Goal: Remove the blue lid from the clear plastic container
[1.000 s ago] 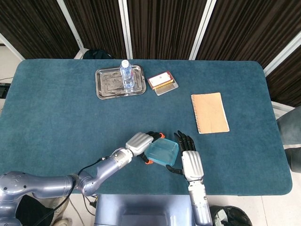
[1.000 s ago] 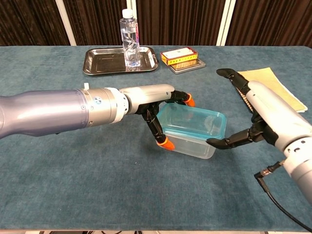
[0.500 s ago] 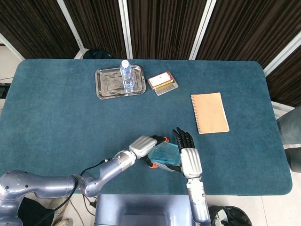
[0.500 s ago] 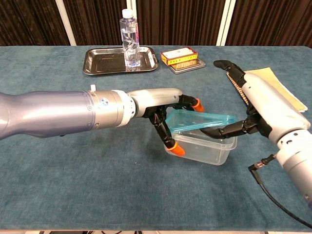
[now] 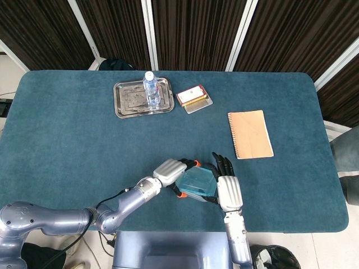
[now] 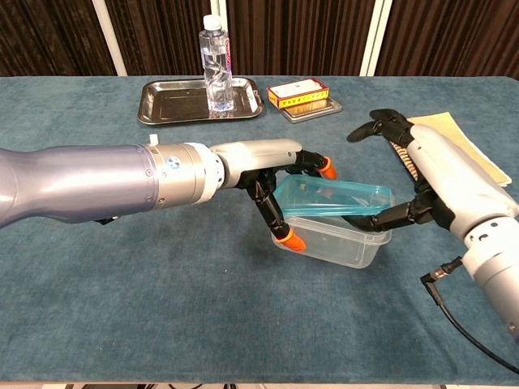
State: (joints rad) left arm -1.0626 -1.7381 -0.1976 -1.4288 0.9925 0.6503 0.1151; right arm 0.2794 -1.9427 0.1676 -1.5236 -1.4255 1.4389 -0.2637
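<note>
Chest view shows the blue lid (image 6: 332, 197) partly lifted off the clear plastic container (image 6: 334, 241), which sits on the bench (image 6: 122, 292) near the front edge, between the two arms. The left robot hand (image 6: 280, 190) has its fingers wrapped round the container's left end, one orange fingertip on the near wall, the other at the far side, holding it down. The right robot hand (image 6: 413, 182) has dark fingers hooked under the lid's right edge; its other fingers are raised and spread.

To finish well, I judge the left hand should stay firm on the tub while the right peels upward and away, so the last seated edge pops free without dragging the tub.

The lid lies nearly flat, slightly tilted, its long axis running left-right across the bench, matching the container's.
</note>
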